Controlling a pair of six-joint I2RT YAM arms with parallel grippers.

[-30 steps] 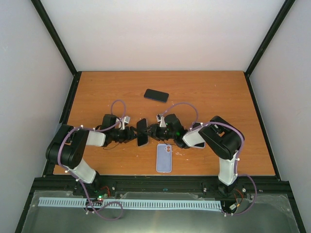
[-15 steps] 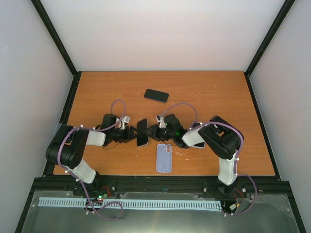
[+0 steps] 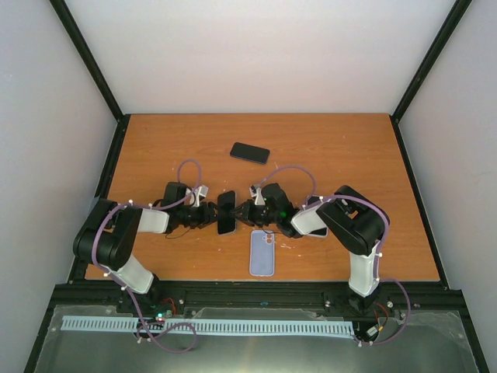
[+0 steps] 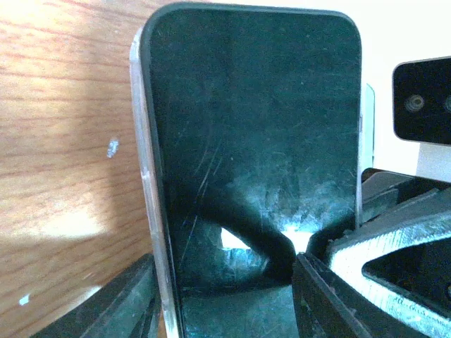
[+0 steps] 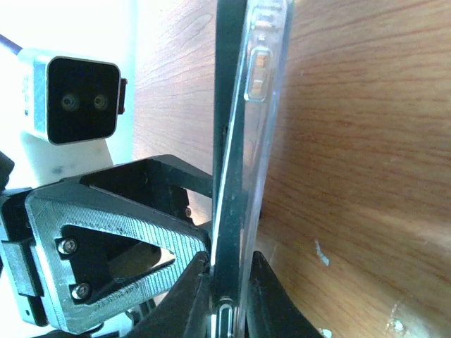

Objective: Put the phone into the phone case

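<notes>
A black phone [image 3: 226, 211] stands on edge just above the table between my two grippers, with a clear case [image 5: 264, 84] against its back. In the left wrist view its dark screen [image 4: 254, 141] fills the frame, and the case's clear rim [image 4: 144, 176] runs along its left side. My left gripper [image 3: 216, 214] is part open across the phone's width [image 4: 225, 296]. My right gripper [image 3: 238, 211] is shut across the thickness of phone and case together [image 5: 229, 282]. The left gripper's fingers [image 5: 113, 239] show behind the phone in the right wrist view.
A light blue phone or case [image 3: 262, 252] lies flat, camera cutout up, near the front edge below the grippers. Another black phone [image 3: 249, 152] lies flat further back on the wooden table [image 3: 349, 155]. Black frame posts stand at the table's corners.
</notes>
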